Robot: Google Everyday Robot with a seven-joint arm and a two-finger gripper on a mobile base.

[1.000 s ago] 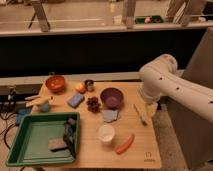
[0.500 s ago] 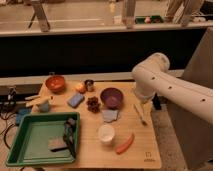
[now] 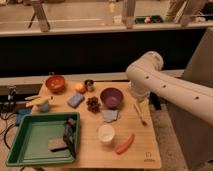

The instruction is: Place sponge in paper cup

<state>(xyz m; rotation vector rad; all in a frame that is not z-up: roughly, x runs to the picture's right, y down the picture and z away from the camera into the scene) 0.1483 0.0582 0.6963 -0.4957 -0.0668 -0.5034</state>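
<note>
On the wooden tabletop (image 3: 140,146), the small blue rectangular sponge (image 3: 75,100) lies left of the round purple bowl (image 3: 111,97) (apart from the plain white paper cup (image 3: 106,134) nearer the front edge). The claw (image 3: 141,104) hangs released right of the bowl, grasping nothing.

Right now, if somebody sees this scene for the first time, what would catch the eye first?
The big white robot arm reaching in from the right, its tool hanging just right of the purple bowl. Next, the green tray at the table's front left, with the white paper cup beside it and the blue sponge farther back.
</note>
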